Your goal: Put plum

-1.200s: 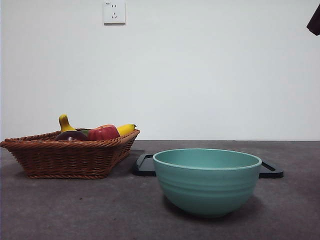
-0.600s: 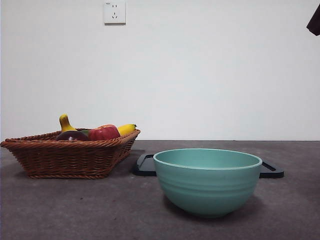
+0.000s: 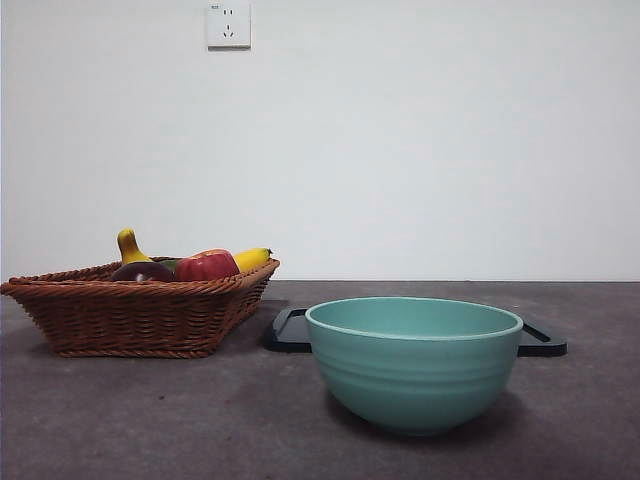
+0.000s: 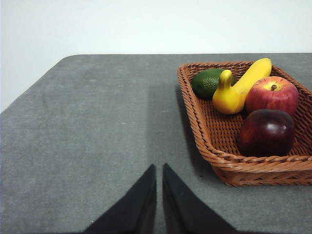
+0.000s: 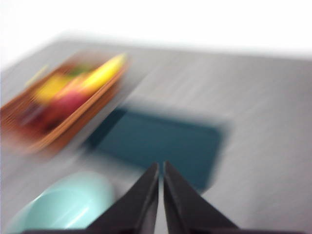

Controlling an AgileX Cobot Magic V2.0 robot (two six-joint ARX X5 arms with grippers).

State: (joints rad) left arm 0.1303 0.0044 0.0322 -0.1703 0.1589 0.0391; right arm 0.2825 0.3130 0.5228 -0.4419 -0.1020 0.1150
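Observation:
The plum (image 4: 266, 131), dark maroon and glossy, lies in the wicker basket (image 4: 204, 136) beside a red apple (image 4: 272, 94), a yellow banana (image 4: 239, 87) and a green fruit (image 4: 207, 82). In the front view only its top shows over the basket rim (image 3: 140, 270). My left gripper (image 4: 159, 168) is shut and empty above bare table, apart from the basket. My right gripper (image 5: 161, 165) is shut and empty, high up and short of the dark tray (image 5: 161, 141); its view is blurred by motion.
A teal bowl (image 3: 414, 360) stands at the front, right of the basket (image 3: 130, 310). A black tray (image 3: 290, 330) lies flat behind the bowl. A wall with a socket (image 3: 228, 24) closes the far side.
The dark arm tip at the top right corner of the front view has left the picture. The fruits, basket, bowl and tray have not moved.

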